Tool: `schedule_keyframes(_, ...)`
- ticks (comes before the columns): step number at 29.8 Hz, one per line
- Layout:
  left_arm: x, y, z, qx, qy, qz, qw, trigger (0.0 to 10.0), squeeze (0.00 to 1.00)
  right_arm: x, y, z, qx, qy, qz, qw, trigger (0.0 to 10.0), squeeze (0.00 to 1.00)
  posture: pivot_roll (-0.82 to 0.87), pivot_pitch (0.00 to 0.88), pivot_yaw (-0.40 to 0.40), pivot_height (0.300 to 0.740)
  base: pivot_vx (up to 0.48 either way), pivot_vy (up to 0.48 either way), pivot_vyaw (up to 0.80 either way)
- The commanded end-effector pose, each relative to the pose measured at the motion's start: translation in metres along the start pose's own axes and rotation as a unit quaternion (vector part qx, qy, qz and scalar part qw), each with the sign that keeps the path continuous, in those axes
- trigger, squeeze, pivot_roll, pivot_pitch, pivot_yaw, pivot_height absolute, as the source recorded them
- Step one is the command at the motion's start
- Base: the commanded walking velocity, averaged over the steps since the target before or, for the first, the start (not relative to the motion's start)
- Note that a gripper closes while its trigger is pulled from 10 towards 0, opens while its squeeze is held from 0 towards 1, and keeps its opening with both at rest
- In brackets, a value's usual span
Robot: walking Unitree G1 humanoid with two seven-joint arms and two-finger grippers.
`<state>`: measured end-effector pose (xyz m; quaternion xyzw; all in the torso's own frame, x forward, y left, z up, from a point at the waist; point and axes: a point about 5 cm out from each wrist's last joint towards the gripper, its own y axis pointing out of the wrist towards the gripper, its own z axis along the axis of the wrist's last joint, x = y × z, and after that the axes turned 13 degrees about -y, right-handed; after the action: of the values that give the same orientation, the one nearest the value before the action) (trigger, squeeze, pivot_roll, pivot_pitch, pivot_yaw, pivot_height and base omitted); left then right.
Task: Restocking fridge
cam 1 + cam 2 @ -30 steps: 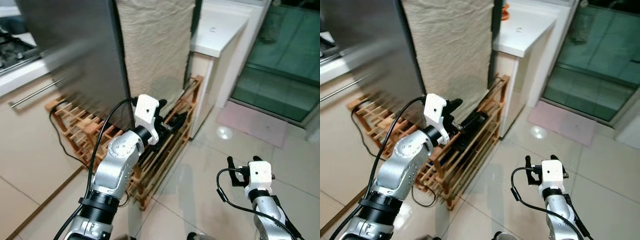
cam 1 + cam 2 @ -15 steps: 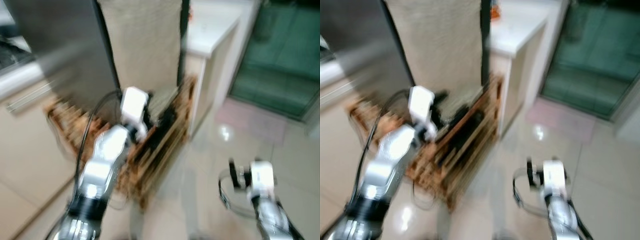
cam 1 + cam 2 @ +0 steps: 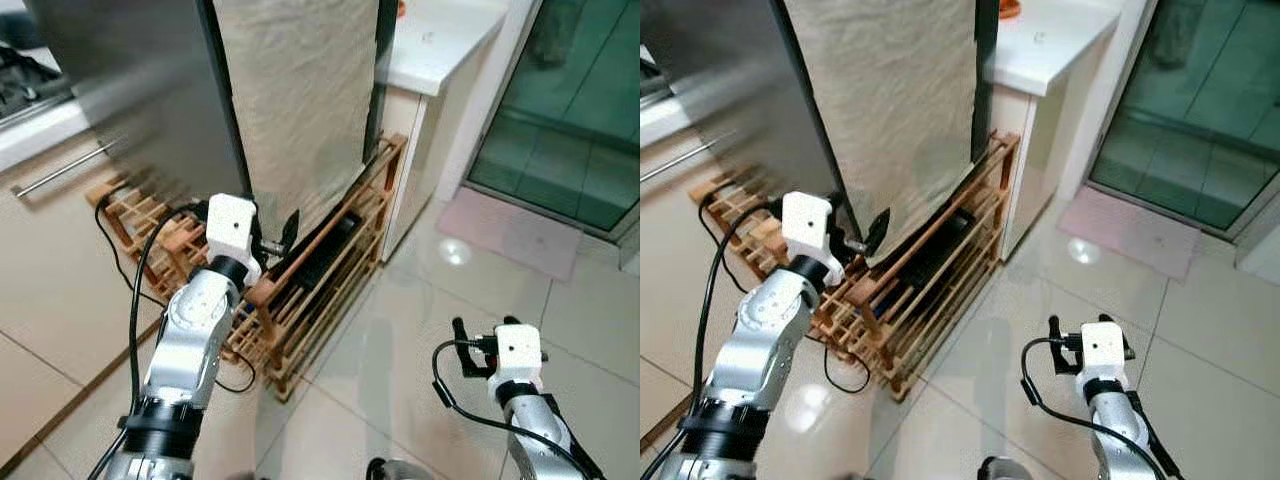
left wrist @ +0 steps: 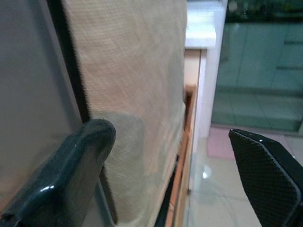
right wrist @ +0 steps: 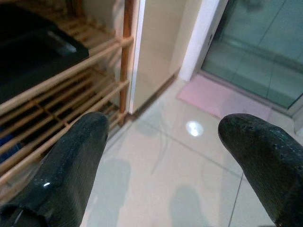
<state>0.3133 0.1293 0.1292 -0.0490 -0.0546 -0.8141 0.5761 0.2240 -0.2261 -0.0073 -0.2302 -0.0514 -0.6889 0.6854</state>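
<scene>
Upright, fridge (image 3: 150, 90) long axis vertical; left pincer (image 3: 275, 235) open beside it.

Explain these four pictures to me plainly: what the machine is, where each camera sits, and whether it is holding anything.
This is a walking humanoid robot with two silver arms, each ending in a gripper of two black fingers. The two wide pictures come from a stereo camera on its head, looking down and forward, so they show the same scene. The other two come from cameras on its wrists, looking along the fingers.

The left gripper is raised beside the steel fridge, whose side is hung with a beige cloth. Its fingers are spread apart and hold nothing. The right gripper hangs low over the tiled floor, also open and empty.

Below the fridge's side stands a wooden rack with a dark object on it that I cannot identify. Beyond it are a white counter and a glass door.
</scene>
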Motion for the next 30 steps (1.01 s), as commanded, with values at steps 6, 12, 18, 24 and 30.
schedule_keyframes(6,0.007,0.020,-0.002,-0.002,0.027,0.000,1.000,10.0,0.00,-0.001,0.006,0.005,0.007,-0.001,0.001,1.000,10.0,0.00,-0.08,0.034,0.023,0.740,0.000,0.000,0.00)
schedule_keyframes(12,-0.003,0.023,0.012,0.043,0.013,0.048,0.998,10.0,0.00,0.001,0.006,0.006,0.009,-0.001,-0.006,1.000,10.0,0.00,-0.10,0.034,0.033,0.740,0.000,0.000,0.00)
schedule_keyframes(18,0.000,0.011,0.000,0.027,0.015,0.023,0.999,10.0,0.00,0.002,0.005,0.005,0.008,-0.003,-0.006,1.000,10.0,0.00,-0.10,0.037,0.031,0.740,0.000,0.000,0.00)
schedule_keyframes(24,-0.020,-0.021,-0.023,-0.015,0.054,0.034,0.998,10.0,0.00,0.002,0.004,0.007,0.015,-0.003,-0.005,1.000,10.0,0.00,-0.07,0.037,0.025,0.740,0.000,0.000,0.00)
schedule_keyframes(30,-0.032,-0.030,-0.023,-0.016,0.055,0.060,0.997,10.0,0.00,-0.002,0.005,0.011,0.021,-0.003,0.002,1.000,10.0,0.00,-0.05,0.031,0.016,0.740,0.000,0.000,0.00)
